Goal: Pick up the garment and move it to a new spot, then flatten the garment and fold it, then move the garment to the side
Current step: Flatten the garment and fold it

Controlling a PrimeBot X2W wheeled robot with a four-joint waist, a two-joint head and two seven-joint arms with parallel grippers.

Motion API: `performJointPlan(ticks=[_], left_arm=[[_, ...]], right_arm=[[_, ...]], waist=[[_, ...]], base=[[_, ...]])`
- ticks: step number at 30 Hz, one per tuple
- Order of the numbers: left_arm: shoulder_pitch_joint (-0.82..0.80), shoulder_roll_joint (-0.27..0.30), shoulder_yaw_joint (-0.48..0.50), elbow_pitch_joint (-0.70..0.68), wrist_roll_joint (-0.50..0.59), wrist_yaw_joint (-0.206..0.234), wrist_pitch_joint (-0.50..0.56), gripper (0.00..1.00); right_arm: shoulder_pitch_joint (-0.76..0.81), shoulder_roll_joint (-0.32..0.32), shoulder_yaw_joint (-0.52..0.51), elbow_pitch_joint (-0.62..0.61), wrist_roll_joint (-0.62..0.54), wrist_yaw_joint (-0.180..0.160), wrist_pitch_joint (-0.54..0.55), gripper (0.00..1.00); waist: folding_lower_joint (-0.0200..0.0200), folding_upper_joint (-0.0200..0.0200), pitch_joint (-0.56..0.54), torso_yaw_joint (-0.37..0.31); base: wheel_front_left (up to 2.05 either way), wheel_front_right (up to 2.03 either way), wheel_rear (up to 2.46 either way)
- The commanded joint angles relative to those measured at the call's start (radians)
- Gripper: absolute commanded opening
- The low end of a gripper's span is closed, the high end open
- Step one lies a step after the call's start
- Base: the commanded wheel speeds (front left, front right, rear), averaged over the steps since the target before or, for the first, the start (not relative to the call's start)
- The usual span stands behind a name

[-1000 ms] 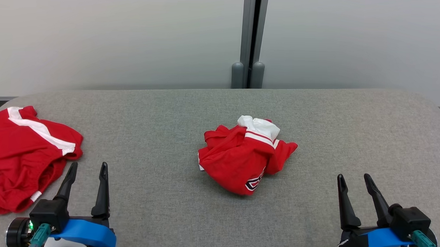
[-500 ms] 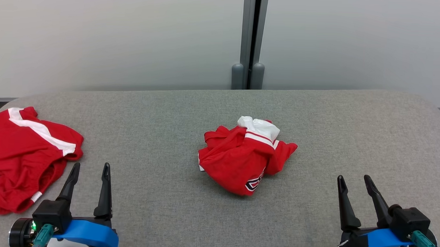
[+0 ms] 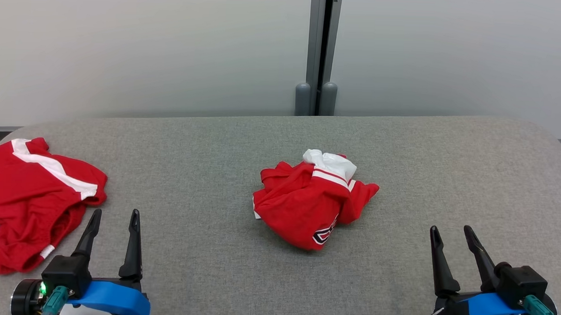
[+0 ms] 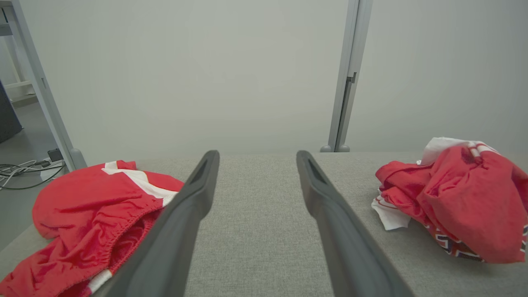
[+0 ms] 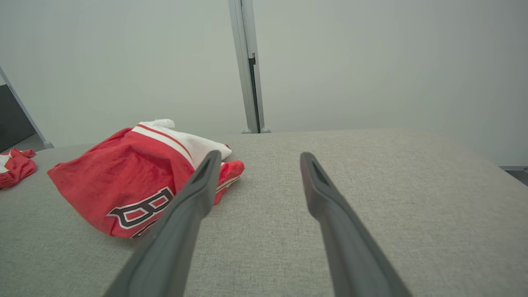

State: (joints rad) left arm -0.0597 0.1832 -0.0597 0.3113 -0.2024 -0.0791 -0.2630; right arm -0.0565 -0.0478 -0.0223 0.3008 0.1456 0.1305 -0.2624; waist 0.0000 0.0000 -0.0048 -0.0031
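Left gripper (image 3: pixel 115 212) and right gripper (image 3: pixel 450 228) both stand spread and empty at the near edge of a grey woven surface (image 3: pixel 424 172) with rounded corners, set before pale wall panels joined by a grey post (image 3: pixel 318 51). Straight in front of that post, mid-surface and well apart from both grippers, the garment (image 3: pixel 307 205) lies in a crumpled red heap. Its longer side runs left to right, its white striped part faces the post, and a white-edged black letter, seemingly a B and partly folded under, faces the robot. Far left of the post, a second red garment (image 3: pixel 32 191) with a white stripe lies just beside the left gripper.
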Motion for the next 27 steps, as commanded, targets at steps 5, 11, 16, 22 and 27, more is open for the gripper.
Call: performJointPlan(ticks=[5,11,16,22,27], left_arm=[[-0.02,-0.005,0.002,0.006,0.008,-0.008,-0.003,1.0],[-0.038,-0.008,-0.004,0.008,0.011,-0.015,-0.003,1.0],[-0.066,-0.014,-0.015,0.007,0.016,-0.022,-0.003,1.0],[-0.096,-0.031,-0.025,0.007,0.02,-0.028,-0.003,1.0],[-0.12,-0.041,-0.031,0.008,0.019,-0.034,-0.003,1.0]], right_arm=[[-0.02,-0.005,-0.016,0.016,-0.011,0.0,-0.004,1.0],[-0.095,-0.005,-0.024,0.029,-0.046,0.0,0.009,1.0],[-0.203,-0.005,-0.038,0.054,-0.082,0.0,0.045,1.0],[-0.333,-0.025,-0.043,0.137,-0.112,0.0,0.096,1.0],[-0.415,-0.049,-0.048,0.257,-0.14,0.0,0.143,1.0]], waist=[[0.0,0.0,0.003,0.009],[0.0,0.0,0.017,0.03],[0.0,0.0,0.044,0.064],[0.0,0.0,0.087,0.112],[0.0,0.0,0.133,0.148]], base=[[0.0,0.0,0.0],[0.0,0.0,0.0],[0.0,0.0,0.0],[0.0,0.0,0.0],[0.0,0.0,0.0]])
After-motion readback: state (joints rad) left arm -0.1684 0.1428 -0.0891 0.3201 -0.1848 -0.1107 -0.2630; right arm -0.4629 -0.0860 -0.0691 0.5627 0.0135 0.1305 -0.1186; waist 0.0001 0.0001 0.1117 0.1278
